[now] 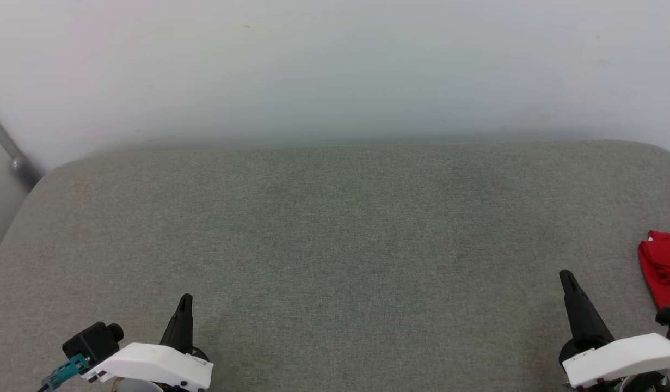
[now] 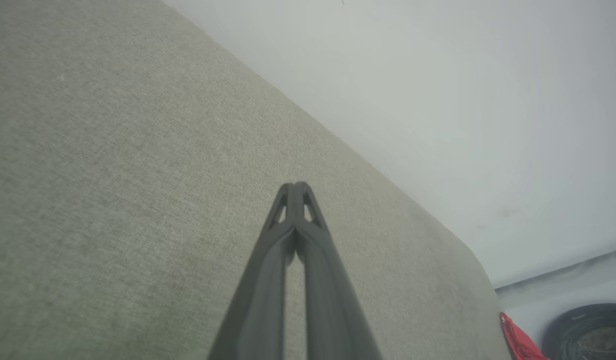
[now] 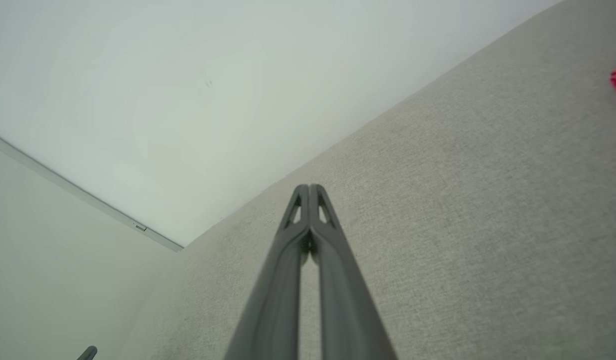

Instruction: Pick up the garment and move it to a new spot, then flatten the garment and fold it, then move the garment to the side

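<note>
— Where is the garment (image 1: pixel 663 269)?
— It is a red heap just outside the right gripper (image 1: pixel 565 275), a bit ahead of its tips. Part of it is cut off.
— And the left gripper (image 1: pixel 185 299)?
— Far away, on the other side. Both grippers have their fingers pressed together, holding nothing. I think the right one should reach.

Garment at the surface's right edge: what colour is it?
The garment is red, clearest in the head view.

A wide surface of grey woven fabric (image 1: pixel 335 228), rounded at its far corners, meets a plain white wall (image 1: pixel 335 65). A grey metal bar (image 1: pixel 8 147) slants at the left edge.
</note>
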Available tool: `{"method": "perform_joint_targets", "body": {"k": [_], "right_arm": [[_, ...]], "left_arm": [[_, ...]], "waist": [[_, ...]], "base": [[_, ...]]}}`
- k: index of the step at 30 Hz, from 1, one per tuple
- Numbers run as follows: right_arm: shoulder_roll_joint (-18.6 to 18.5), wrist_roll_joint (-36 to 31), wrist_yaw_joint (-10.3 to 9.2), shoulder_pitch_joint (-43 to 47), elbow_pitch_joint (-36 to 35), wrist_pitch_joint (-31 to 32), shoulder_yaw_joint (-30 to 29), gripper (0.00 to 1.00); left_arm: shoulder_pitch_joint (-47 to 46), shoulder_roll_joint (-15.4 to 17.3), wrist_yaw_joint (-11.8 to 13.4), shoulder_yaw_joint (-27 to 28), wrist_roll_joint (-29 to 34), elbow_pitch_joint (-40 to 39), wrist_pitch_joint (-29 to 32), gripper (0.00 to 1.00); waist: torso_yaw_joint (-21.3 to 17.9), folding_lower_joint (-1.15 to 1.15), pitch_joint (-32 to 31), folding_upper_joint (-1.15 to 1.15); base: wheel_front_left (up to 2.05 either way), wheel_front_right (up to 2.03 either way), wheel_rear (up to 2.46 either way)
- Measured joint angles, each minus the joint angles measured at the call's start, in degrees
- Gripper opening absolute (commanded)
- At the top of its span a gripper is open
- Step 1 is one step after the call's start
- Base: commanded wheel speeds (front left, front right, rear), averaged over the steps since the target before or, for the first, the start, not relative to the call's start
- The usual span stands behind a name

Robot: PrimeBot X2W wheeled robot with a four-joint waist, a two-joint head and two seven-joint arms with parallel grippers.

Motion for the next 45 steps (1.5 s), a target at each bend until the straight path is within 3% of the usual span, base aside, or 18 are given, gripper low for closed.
{"method": "perform_joint_targets", "body": {"k": [45], "right_arm": [[0.2, 29.7, 0.00, -5.3, 7.0, 1.7, -1.0, 0.00]], "left_arm": [[-3.1, -4.9, -5.9, 8.5, -23.1, 1.3, 7.0, 0.00]], "waist": [[0.3, 0.00, 1.0, 0.00]], "base": [[0.00, 0.00, 0.00]]}}
